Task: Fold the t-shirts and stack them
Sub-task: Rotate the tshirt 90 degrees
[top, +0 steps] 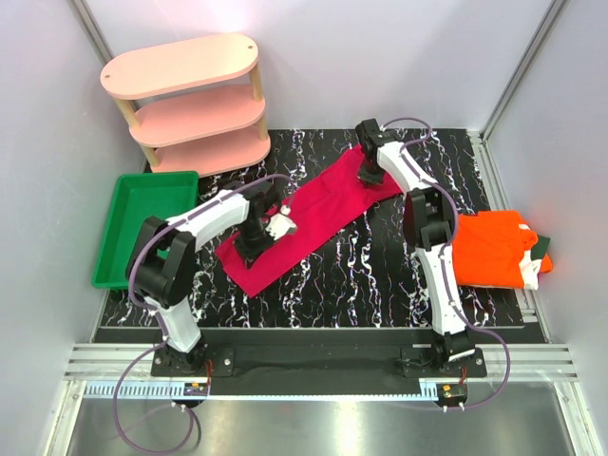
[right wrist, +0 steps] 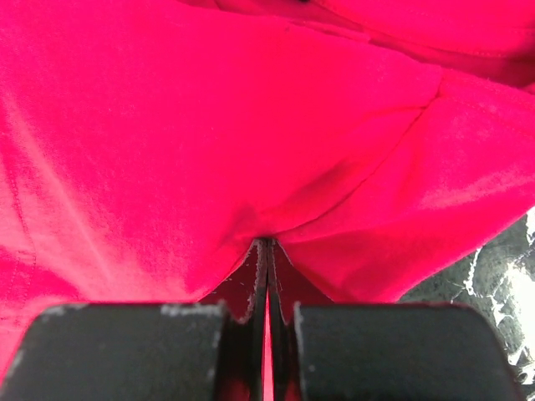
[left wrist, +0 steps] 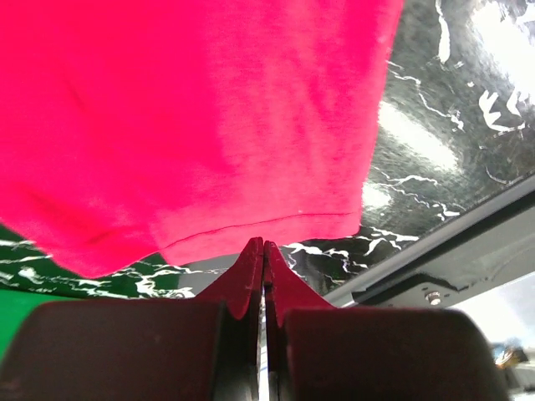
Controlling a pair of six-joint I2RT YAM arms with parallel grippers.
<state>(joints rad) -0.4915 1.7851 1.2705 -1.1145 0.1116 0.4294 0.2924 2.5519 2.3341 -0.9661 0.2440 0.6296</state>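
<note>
Closest to the lens on the left wrist cam is the left gripper (left wrist: pixel 264 247). Its two dark fingers are pressed flat together, with the tips right at the hem of the crimson cloth t-shirt (left wrist: pixel 192 117), and I can't tell if any cloth is actually caught in there. Right wrist cam is clearer: the right gripper (right wrist: pixel 266 244) is pinched onto a fold of that same shirt, wrinkles fanning out from the tips. From above, the shirt lies as a long diagonal strip on the black white-veined marble tabletop (top: pixel 380 275), left gripper at its near left end, right gripper at its far right end. Well off to the right sits the bright orange t-shirt (top: pixel 489 247), roughly folded, with a sliver of dark green cloth (top: pixel 542 249) poking out at its right edge. Green plastic tray (top: pixel 133 214) is over on the left, and a pink three-tier wooden shelf (top: pixel 190 95) stands just behind it, far left.
</note>
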